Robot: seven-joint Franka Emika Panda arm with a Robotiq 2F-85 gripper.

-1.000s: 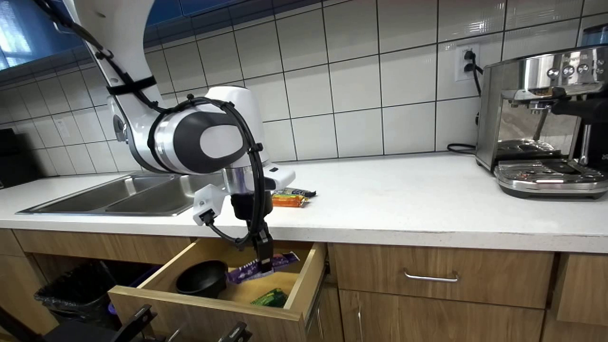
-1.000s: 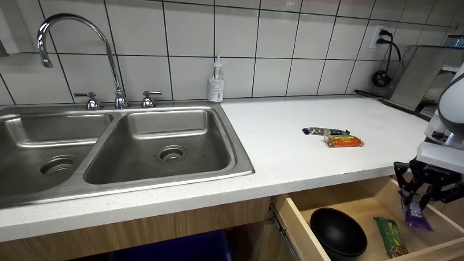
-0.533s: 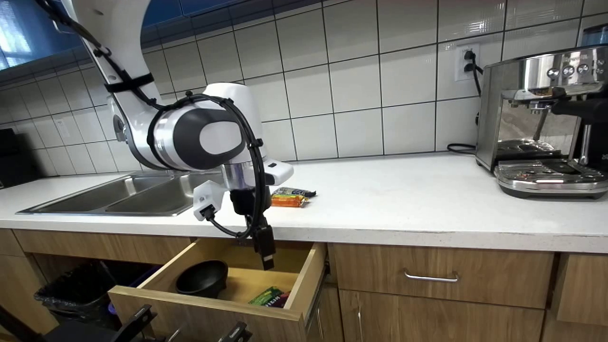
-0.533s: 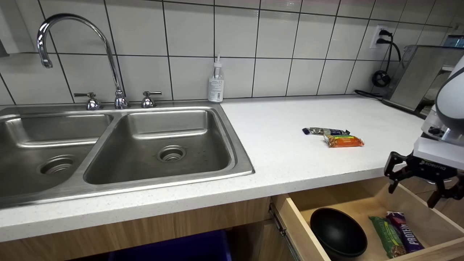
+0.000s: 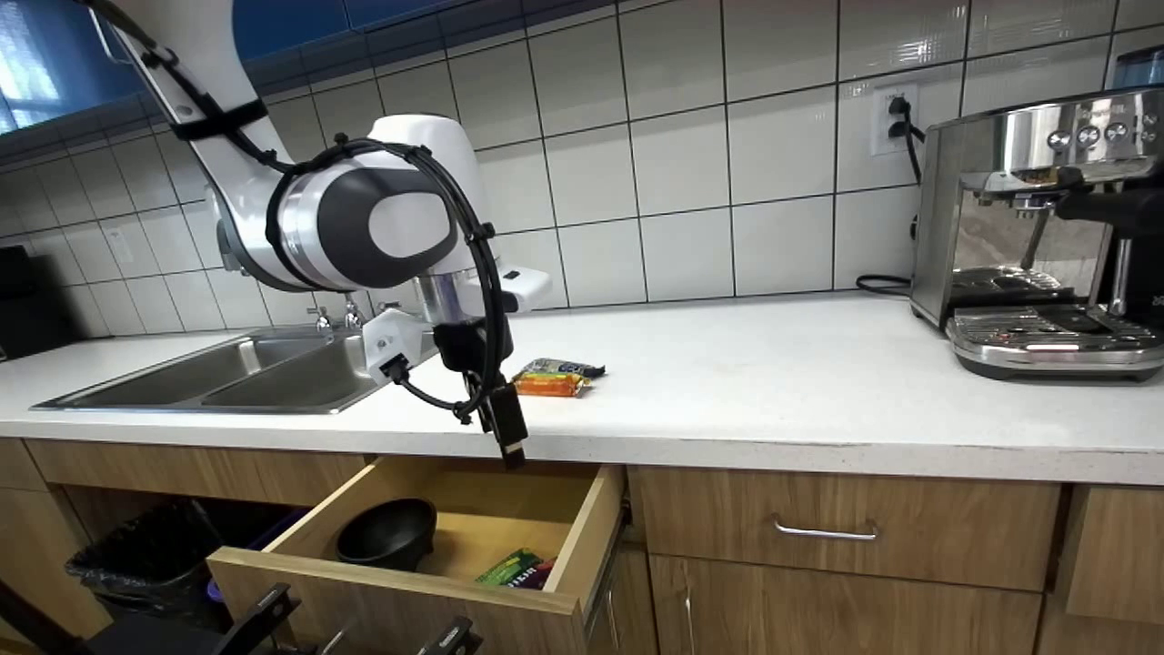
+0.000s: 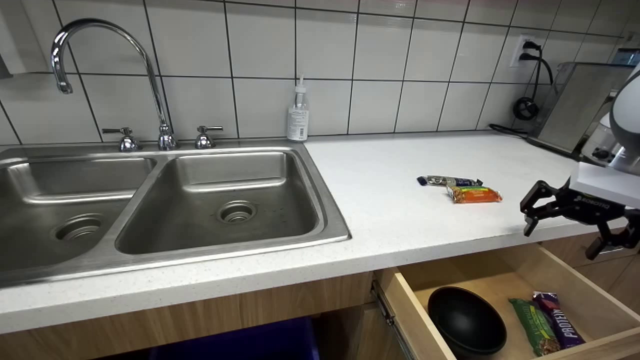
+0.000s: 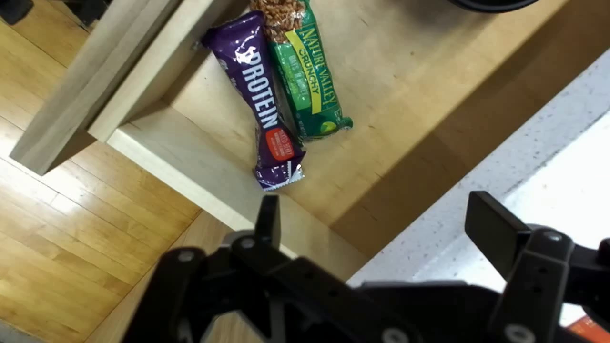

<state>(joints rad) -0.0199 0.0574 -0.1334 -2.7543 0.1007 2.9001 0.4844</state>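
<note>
Gripper (image 6: 562, 242) (spread wide, empty) is hanging above drawer (image 5: 400, 602); purple bar (image 6: 560, 320) is lying right of green bar (image 6: 534, 326).

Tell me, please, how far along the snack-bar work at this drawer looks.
Apparently done: the purple protein bar and green Nature Valley bar lie side by side in the open drawer.
In hand: nothing; the gripper hangs open and empty, apart from both bars.
Possibly left: the orange bar and dark bar lie on the counter, and the drawer is not yet shut.
</note>
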